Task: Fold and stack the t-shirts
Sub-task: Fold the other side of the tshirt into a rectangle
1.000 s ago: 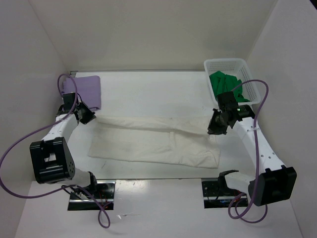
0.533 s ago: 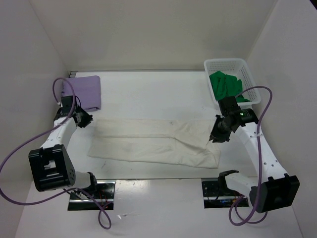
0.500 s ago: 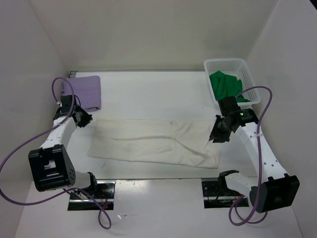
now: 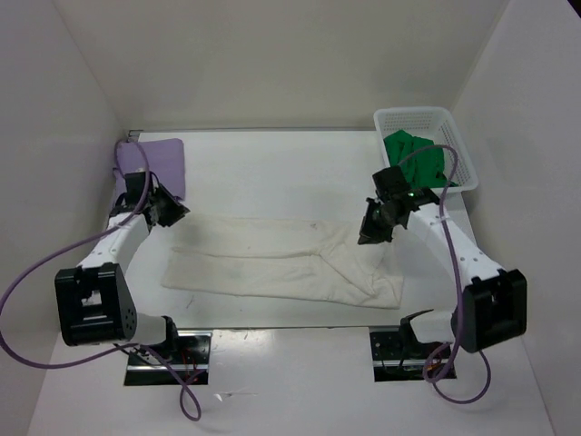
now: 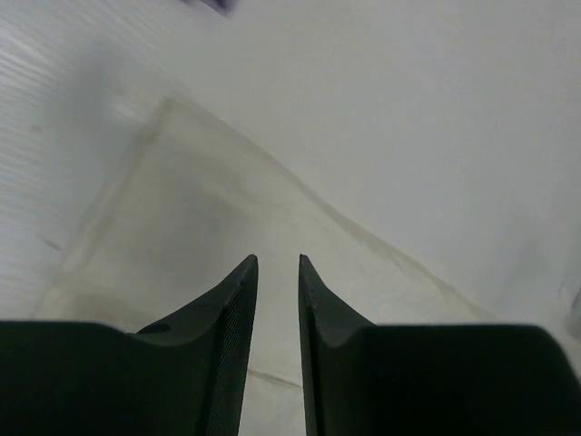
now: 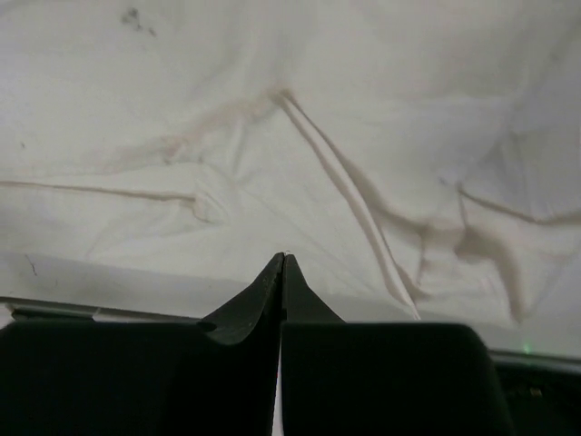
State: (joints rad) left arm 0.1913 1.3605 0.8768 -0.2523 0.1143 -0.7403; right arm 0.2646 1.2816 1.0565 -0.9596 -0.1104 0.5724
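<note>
- The cream white t-shirt (image 4: pixel 281 259) lies in the middle of the table (image 4: pixel 272 173). It is folded into a long band that runs from the left of the top view to the lower right.
- In the right wrist view this shirt (image 6: pixel 381 118) fills nearly the whole frame, with soft wrinkles and one raised seam running diagonally.
- The lavender t-shirt (image 4: pixel 156 168) is folded and lies in the upper left of the top view, well apart from the cream one.
- The green t-shirt (image 4: pixel 413 153) is crumpled inside the white mesh basket (image 4: pixel 413 113) in the upper right.
- The left gripper (image 4: pixel 174 211) is at the upper left corner of the cream shirt. In its own view the left gripper (image 5: pixel 278 263) has its two fingers only a little apart, with a narrow gap and nothing between them. A corner of the cream cloth (image 5: pixel 227 200) shows beyond the tips.
- The right gripper (image 4: pixel 368 234) is over the right part of the cream shirt. In its own view the right gripper (image 6: pixel 281 259) has its fingers pressed fully together, and no cloth is seen between them.
</note>
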